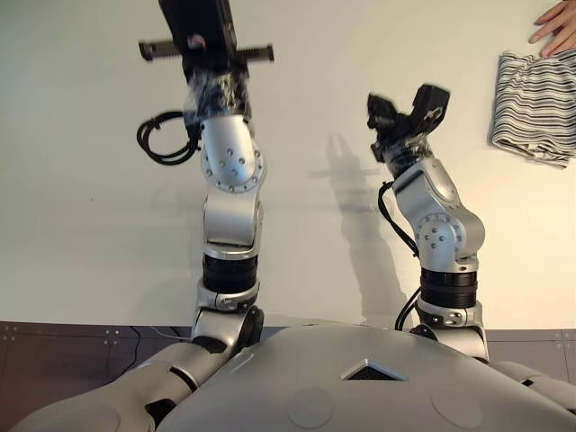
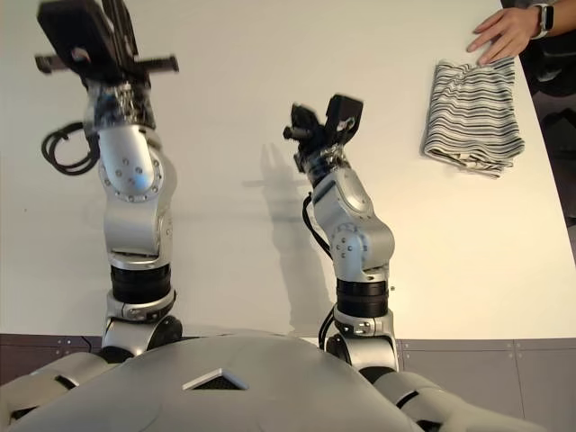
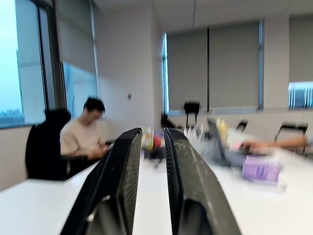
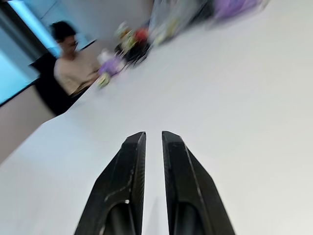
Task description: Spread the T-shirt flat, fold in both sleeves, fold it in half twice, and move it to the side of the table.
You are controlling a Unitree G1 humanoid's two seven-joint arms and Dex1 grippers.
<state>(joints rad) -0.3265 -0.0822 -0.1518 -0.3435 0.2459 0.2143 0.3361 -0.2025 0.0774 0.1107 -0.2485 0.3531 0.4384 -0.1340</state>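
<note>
Endgame, by the look of things: striped T-shirt [image 2: 472, 117] folded into a compact bundle near the right edge of the table [image 2: 270, 288], a person's hand [image 2: 500, 31] just beside its far edge (contact hard to judge). Left gripper [image 3: 152, 134] raised high over the left half of the table, right gripper [image 4: 153, 137] lifted nearer the middle, well apart from the T-shirt; both with fingers drawn almost together on nothing. Probably only the retreat to go. Keep both arms high and pull back without sweeping toward the bundle. For any last nudge, come in low with the right gripper and push flat against the near fold, slowly, without springing the layers.
</note>
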